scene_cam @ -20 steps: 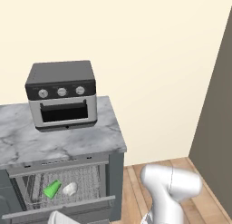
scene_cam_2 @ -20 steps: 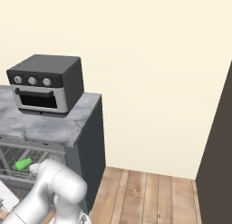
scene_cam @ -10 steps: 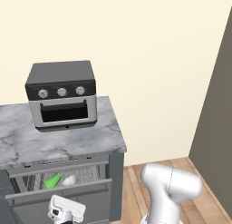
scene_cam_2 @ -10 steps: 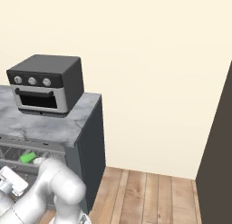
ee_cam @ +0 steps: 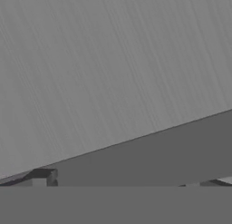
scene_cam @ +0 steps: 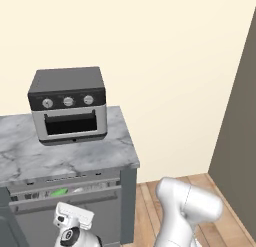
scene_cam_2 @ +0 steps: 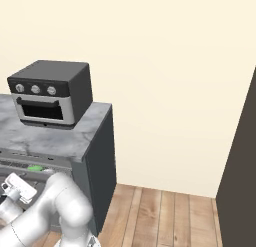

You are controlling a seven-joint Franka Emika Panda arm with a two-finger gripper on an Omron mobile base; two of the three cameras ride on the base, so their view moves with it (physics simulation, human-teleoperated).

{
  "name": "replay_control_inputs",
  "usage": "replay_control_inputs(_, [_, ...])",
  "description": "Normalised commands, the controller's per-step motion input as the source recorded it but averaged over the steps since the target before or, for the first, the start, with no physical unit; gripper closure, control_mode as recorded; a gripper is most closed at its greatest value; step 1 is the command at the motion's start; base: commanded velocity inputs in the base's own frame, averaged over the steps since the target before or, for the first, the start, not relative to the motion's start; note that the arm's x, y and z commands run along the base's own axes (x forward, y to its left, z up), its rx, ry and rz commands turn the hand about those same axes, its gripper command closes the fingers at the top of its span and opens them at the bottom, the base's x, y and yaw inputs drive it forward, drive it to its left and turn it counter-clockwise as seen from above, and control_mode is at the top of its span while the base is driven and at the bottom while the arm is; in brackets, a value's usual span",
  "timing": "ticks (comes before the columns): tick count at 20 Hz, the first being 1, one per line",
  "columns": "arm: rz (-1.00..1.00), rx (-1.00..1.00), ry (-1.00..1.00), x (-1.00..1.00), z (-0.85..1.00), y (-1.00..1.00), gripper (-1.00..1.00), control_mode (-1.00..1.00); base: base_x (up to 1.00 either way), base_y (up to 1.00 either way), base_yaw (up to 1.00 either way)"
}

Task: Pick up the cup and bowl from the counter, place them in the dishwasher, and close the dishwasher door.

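1. The dishwasher door (scene_cam: 65,211), a flat dark grey panel at the lower left of the left base view, stands nearly upright with only a narrow gap at its top. It will likely handle as a stiff, hinged slab: fairly heavy, not fragile, smooth enough for a pad to slide on. A flat push near its top edge should seat it better than any pinch.

2. The gripper (scene_cam: 74,220) sits at the bottom left of the left base view, against the door's outer face. I cannot tell whether its jaws are apart or together.

3. The cup (scene_cam: 60,192) shows as a green sliver in the gap, lying inside the dishwasher (scene_cam: 70,183) under the marble tabletop (scene_cam: 70,158). A pale glint just beside it may be the bowl, though it is too small to be sure.

4. The left base view gives the door face and the gap head-on. The right base view shows the dishwasher's side wall, the green sliver (scene_cam_2: 35,168) at mid left and the gripper (scene_cam_2: 17,187) at lower left, which tells how little the door stands off the front.

5. The hand view shows the door's grey surface (ee_cam: 113,73) close up, crossed by a darker band low in the frame, so the hand is hard up to the panel.

6. A toaster oven (scene_cam: 67,103) stands on the tabletop, clear of the work.
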Motion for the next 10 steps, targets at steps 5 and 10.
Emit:
replay_control_inputs(5, [0.0,-0.43,-0.03,0.62,-0.37,0.0,-1.0,-1.0,0.0,0.0,0.0])
replay_control_inputs(10, [0.0,-0.41,-0.02,0.69,-0.38,0.0,-1.0,-1.0,0.0,0.0,0.0])
